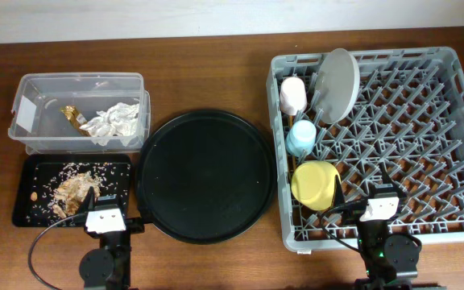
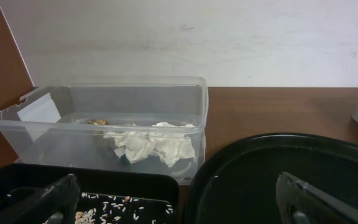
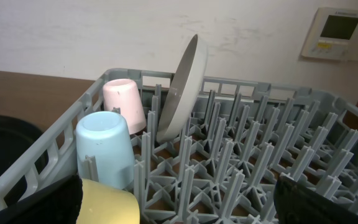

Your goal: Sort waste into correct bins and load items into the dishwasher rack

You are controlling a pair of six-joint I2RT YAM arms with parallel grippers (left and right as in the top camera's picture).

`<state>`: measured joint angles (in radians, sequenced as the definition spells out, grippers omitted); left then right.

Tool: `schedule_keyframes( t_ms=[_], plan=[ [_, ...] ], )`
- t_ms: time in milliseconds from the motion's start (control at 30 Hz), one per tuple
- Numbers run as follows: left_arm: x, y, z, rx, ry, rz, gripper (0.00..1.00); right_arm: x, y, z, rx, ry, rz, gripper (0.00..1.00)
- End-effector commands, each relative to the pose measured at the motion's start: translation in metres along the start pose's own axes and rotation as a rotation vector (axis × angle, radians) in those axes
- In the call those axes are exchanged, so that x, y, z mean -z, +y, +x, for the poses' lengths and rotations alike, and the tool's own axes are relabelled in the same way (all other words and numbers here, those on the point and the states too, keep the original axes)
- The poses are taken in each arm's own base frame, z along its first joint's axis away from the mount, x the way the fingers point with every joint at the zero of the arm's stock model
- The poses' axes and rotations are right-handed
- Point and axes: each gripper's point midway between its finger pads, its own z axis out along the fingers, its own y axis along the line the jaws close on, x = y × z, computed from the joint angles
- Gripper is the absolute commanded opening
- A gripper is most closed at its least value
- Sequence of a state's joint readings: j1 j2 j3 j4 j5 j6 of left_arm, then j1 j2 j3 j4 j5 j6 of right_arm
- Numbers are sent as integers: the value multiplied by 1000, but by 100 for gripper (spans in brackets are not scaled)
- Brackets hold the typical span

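Note:
The clear box (image 1: 47, 105) holds the white napkin (image 1: 118, 121) and the gold foil wrapper (image 1: 74, 115); both also show in the left wrist view, the napkin (image 2: 154, 144) and the foil (image 2: 97, 122). Food scraps (image 1: 72, 187) lie in the shallow black tray (image 1: 21, 193). The grey rack (image 1: 425, 121) holds the pink cup (image 1: 293, 93), the blue cup (image 1: 301, 137), the yellow bowl (image 1: 316, 184) and the plate (image 1: 341, 84), which stands on edge. No chopsticks show. My left gripper (image 1: 105, 200) is open and empty at the shallow tray's front right corner. My right gripper (image 1: 381, 187) is open and empty over the rack's front edge.
A large round black tray (image 1: 208, 173) lies between the bins and the rack. The brown wooden table (image 1: 208, 72) runs back to a white wall. The right part of the rack holds only upright pegs (image 3: 260, 143).

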<state>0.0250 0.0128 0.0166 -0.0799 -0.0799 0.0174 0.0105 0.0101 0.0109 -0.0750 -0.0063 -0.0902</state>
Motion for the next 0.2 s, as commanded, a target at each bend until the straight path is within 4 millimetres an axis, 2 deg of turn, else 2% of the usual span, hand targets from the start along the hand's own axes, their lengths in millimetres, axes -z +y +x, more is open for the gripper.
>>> schedule_keyframes(
  t_ms=[0, 167],
  plan=[
    [0, 2, 1, 11, -4, -13, 99, 0, 0, 2, 6, 2, -3, 98],
    [0, 2, 1, 10, -4, -13, 99, 0, 0, 2, 6, 3, -3, 98]
  ],
)
